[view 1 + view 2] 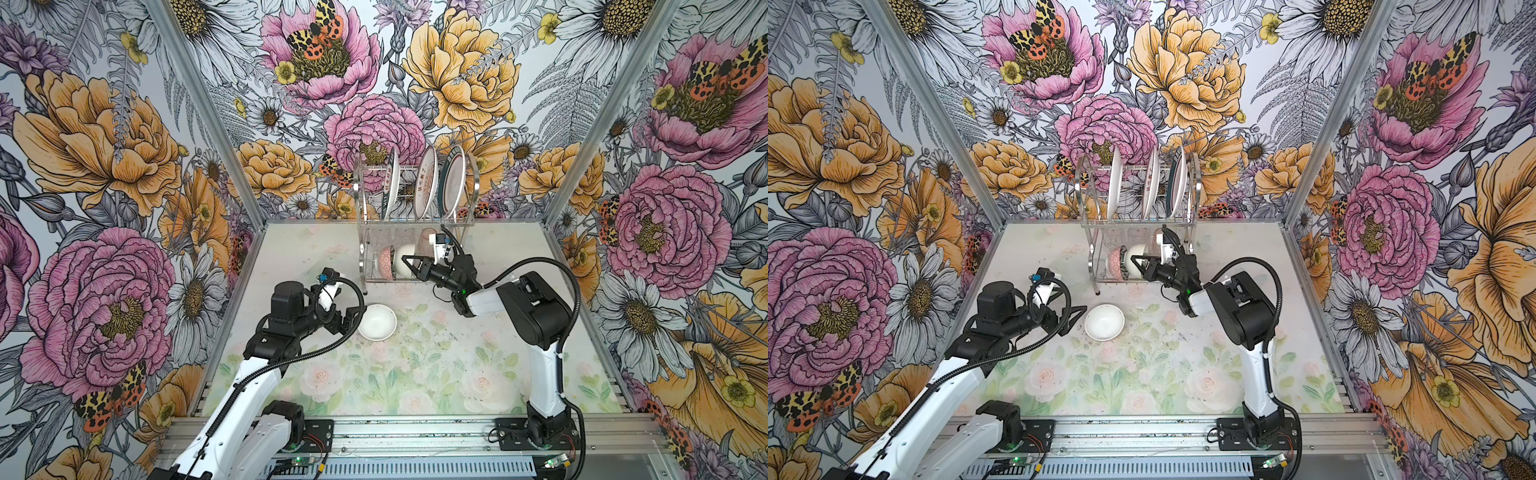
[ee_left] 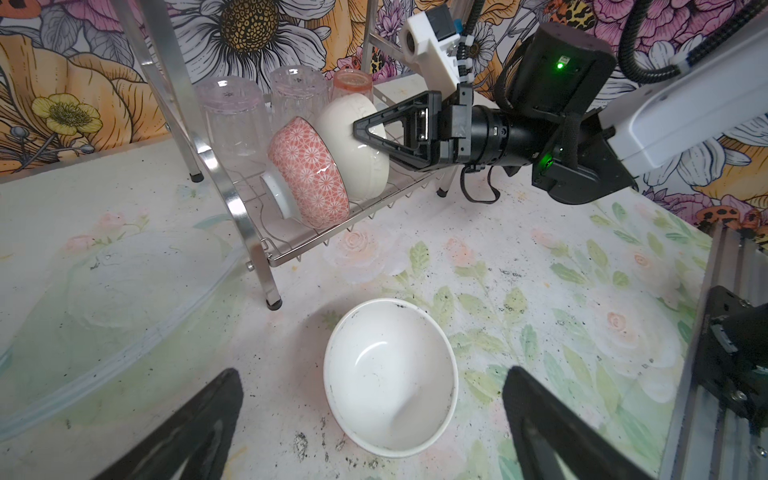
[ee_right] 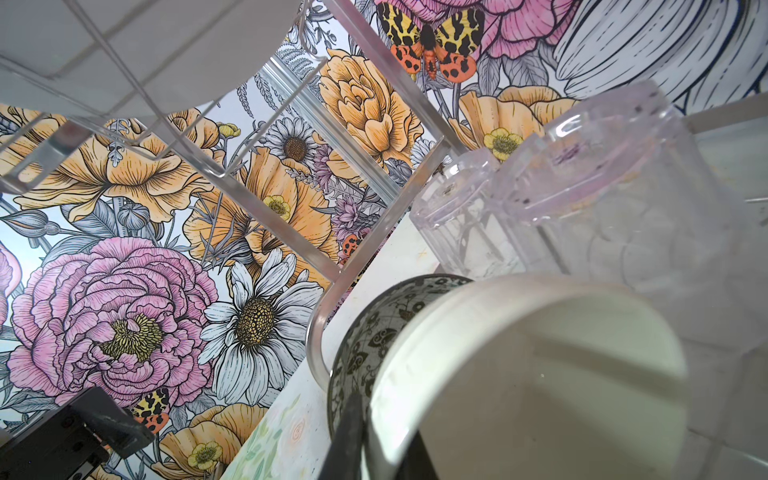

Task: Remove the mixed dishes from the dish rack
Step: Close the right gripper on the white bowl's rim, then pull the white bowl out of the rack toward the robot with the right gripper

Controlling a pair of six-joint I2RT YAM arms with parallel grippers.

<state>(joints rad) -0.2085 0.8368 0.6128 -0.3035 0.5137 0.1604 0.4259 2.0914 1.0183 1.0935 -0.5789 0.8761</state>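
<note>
The chrome dish rack stands at the back. Three plates stand upright on its top tier. On the lower tier a cream bowl and a pink patterned bowl stand on edge, with upturned cups behind them. My right gripper is shut on the cream bowl's rim, one finger inside and one outside. A white bowl sits upright on the table. My left gripper hangs open just beside it, holding nothing.
Nothing lies on the table left of the rack. The rack's leg stands close to the white bowl. Floral walls close in the table on three sides. A metal rail runs along the front.
</note>
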